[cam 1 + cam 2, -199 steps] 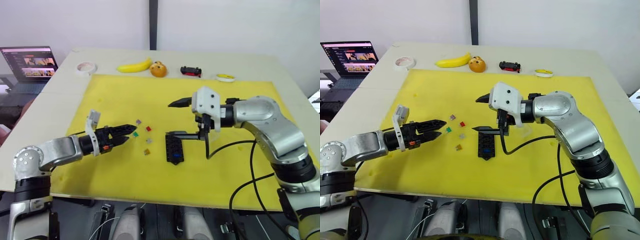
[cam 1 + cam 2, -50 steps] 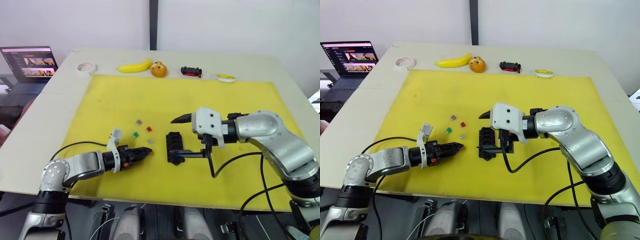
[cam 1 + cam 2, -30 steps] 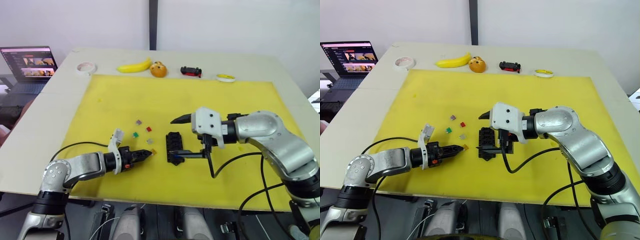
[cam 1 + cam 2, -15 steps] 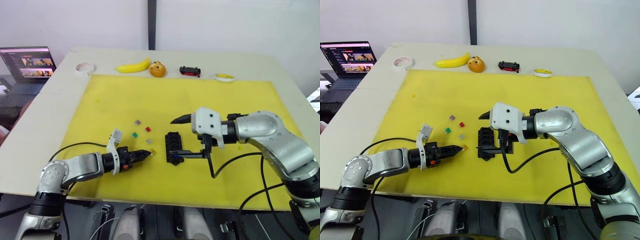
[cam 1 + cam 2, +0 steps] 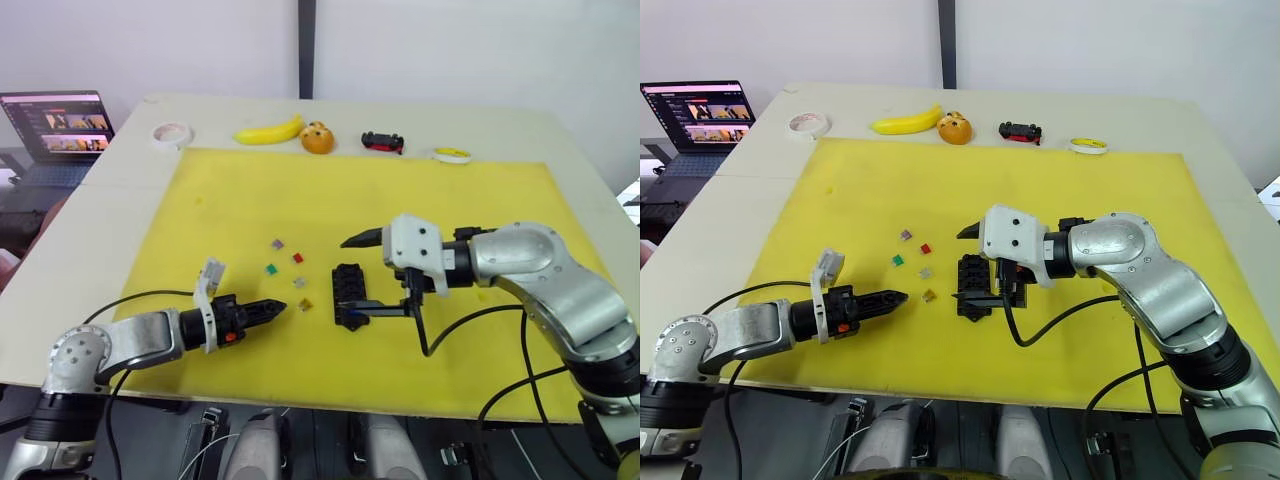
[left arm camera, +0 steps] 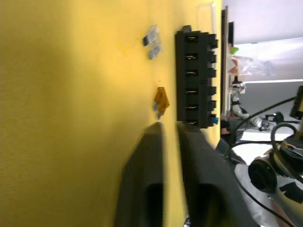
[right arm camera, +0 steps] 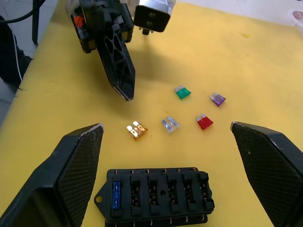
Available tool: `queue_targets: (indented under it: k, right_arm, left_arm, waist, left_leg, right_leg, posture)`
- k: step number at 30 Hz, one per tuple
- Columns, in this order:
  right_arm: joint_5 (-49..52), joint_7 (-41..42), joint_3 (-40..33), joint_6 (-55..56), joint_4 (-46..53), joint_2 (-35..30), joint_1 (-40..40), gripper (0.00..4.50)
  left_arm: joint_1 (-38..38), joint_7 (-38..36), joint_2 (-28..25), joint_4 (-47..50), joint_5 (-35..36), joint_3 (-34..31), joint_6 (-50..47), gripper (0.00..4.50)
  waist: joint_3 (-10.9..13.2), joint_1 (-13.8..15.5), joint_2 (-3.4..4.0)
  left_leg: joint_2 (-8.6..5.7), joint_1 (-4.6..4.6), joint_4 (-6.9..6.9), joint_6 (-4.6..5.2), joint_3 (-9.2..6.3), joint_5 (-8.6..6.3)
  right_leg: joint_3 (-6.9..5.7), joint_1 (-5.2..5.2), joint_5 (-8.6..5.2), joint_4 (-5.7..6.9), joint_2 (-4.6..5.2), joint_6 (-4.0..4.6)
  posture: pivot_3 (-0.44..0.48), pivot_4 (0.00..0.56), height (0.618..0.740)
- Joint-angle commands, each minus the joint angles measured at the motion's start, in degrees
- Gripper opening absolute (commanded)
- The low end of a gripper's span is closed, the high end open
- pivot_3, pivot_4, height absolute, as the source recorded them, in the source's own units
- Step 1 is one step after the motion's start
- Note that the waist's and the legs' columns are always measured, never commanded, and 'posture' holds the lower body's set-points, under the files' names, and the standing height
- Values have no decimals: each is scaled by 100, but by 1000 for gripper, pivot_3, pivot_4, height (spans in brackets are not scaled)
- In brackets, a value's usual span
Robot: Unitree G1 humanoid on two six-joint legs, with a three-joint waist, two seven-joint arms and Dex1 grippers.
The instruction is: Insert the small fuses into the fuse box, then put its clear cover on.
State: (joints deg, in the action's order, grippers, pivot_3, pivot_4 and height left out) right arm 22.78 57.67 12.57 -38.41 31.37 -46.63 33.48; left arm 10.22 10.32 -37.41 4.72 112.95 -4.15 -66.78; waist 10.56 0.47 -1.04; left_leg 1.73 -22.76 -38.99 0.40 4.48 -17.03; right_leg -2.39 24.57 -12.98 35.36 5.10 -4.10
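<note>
**Fuses loose on the mat, box straddled by wide fingers**

The black rectangular plastic fuse box [image 7: 158, 195] lies on the yellow mat, one blue fuse seated in an end slot. The right gripper [image 7: 165, 156] is spread wide, empty, straddling it. Amber [image 7: 137, 130], clear-grey, red, green and purple blade fuses lie loose at the box's 9 o'clock. The left gripper [image 5: 892, 297], fingers nearly together and empty, points at the amber fuse.

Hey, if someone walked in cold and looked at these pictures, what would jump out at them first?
Probably the black fuse box mid-mat on the yellow mat, with the wide-open right gripper straddling it and one blue fuse seated in an end slot. Beside it lie the loose fuses, the amber fuse nearest the left gripper.
</note>
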Motion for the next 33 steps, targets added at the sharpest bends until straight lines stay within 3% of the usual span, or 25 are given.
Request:
queue_targets:
  k: [1, 3, 11, 26, 33]
  right_arm:
    - [56, -7, -142, 46, 178, 8, 86, 4500]
    - [62, -10, -145, 25, 189, 2, 95, 4500]
    - [55, -5, -160, 31, 184, -16, 83, 4500]
    - [61, -60, -167, -23, 196, 14, 130, 4500]
    - [48, -69, -143, 10, 153, 46, 161, 4500]
  left_arm:
    - [75, 90, 175, 169, 5, 95, 55, 2289]
    - [159, 209, 349, 107, 5, 71, 98, 3308]
    - [403, 489, 749, 46, 5, 50, 20, 3308]
    - [467, 702, 487, -41, 5, 430, -238, 3308]
    - [632, 762, 611, -187, 5, 639, -79, 3308]
  waist:
    - [0, 6, 0]
    - [0, 30, 0]
    - [-1, 35, 1]
    - [-1, 21, 1]
    - [-1, 32, 1]
  left_leg:
    - [0, -2, 0, 0, 0, 0]
    - [-1, -4, -1, 0, -2, 0]
    - [-13, -14, -8, 3, -9, -1]
    - [-10, -15, -10, 4, -9, -1]
    - [-10, -15, -10, 3, -9, 0]
  right_leg:
    - [0, 1, 0, -1, 1, 0]
    - [-1, 0, 0, -2, 3, 1]
    - [-9, -2, 1, -5, 16, 1]
    - [-16, -1, 1, -6, -8, -1]
    - [-16, -1, 2, -5, -9, -1]
  posture:
    - [0, 150, 737]
    - [0, 150, 737]
    - [0, 150, 737]
    - [0, 150, 737]
    - [0, 150, 737]
